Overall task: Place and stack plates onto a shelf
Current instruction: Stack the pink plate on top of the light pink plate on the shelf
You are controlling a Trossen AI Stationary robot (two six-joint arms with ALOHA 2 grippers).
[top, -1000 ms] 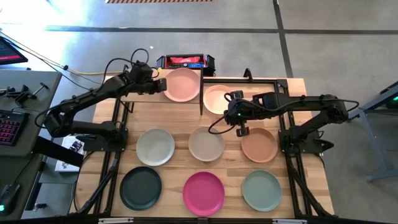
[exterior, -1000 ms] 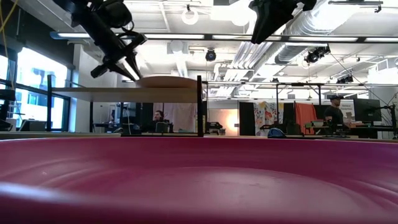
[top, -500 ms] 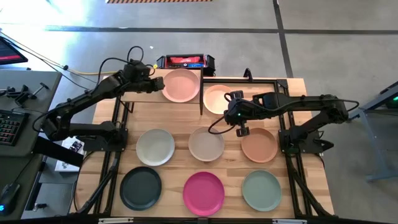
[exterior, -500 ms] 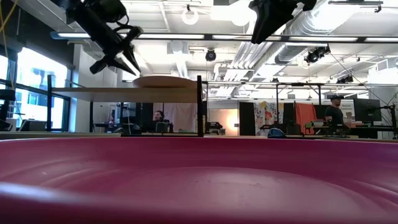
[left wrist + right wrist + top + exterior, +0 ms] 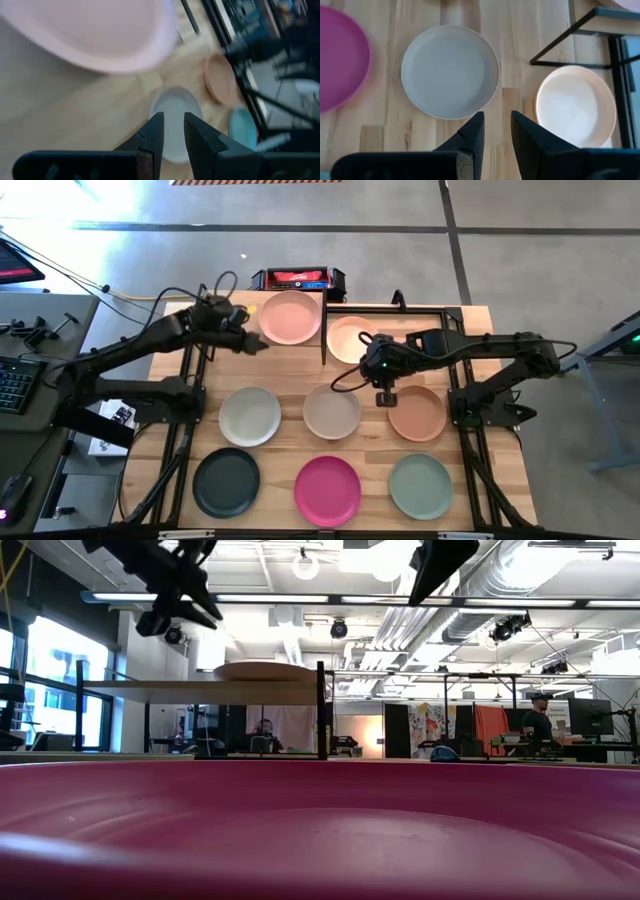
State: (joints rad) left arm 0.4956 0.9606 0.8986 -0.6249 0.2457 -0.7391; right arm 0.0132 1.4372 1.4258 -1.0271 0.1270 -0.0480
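On top of the small light-wood shelf (image 5: pixel 225 332) with thin black metal posts lay the round matte pink plate (image 5: pixel 291 317), resting flat near the shelf's right end. Just beside it, under the black frame on the plank-patterned wooden worktop (image 5: pixel 290 375), sat the round peach plate (image 5: pixel 347 337). The other six round plates lay apart from one another on the worktop in two rows: off-white (image 5: pixel 250 416), beige (image 5: pixel 331 411) and terracotta (image 5: pixel 418 413) in the nearer-to-shelf row, then dark green (image 5: pixel 226 482), magenta (image 5: pixel 328 490) and sage green (image 5: pixel 421 485).

The left claw (image 5: pixel 254 343) hung just off the pink plate's left edge, clear of it and empty, its two dark fingers (image 5: pixel 154 135) drawn nearly together with only a narrow gap. The right claw (image 5: pixel 385 393) hovered between the beige and terracotta plates, also holding nothing, its fingers (image 5: pixel 476 131) close together with a slim gap between them.

A red-and-black box (image 5: pixel 297 279) lay on the floor beyond the worktop's far edge.
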